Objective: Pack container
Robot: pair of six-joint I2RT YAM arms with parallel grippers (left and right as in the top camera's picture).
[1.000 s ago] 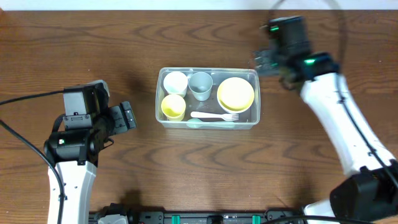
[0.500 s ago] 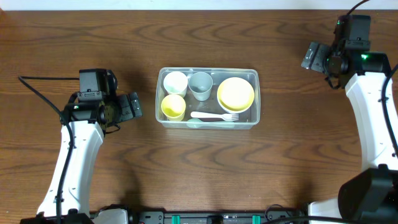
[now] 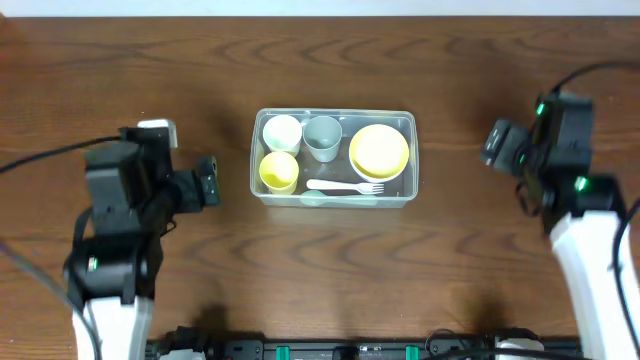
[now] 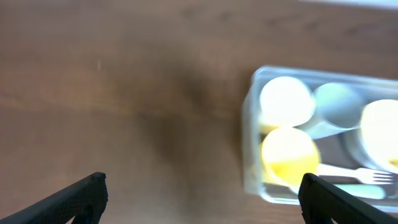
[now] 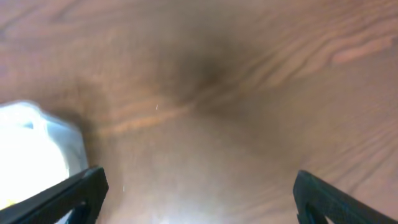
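The clear plastic container (image 3: 333, 113) sits mid-table. Inside it stand a white cup (image 3: 282, 132), a grey cup (image 3: 322, 137), a yellow cup (image 3: 279, 171) and a yellow bowl (image 3: 378, 150), with a white fork (image 3: 345, 186) lying along the front. My left gripper (image 3: 207, 180) is open and empty, a short way left of the container. The left wrist view shows its jaws (image 4: 202, 200) wide apart over bare wood, the container (image 4: 249, 124) to the right. My right gripper (image 3: 497, 143) is open and empty, well to the container's right. In the right wrist view (image 5: 199, 194), a container corner (image 5: 37, 143) shows blurred at the left.
Brown wooden tabletop (image 3: 330, 270) all round the container. A black rail (image 3: 350, 350) runs along the front edge. Cables trail from both arms.
The right gripper has swung away from the container's back right corner, out to the right and then toward the front. The left gripper shifted slightly. Both jaws opened wider.
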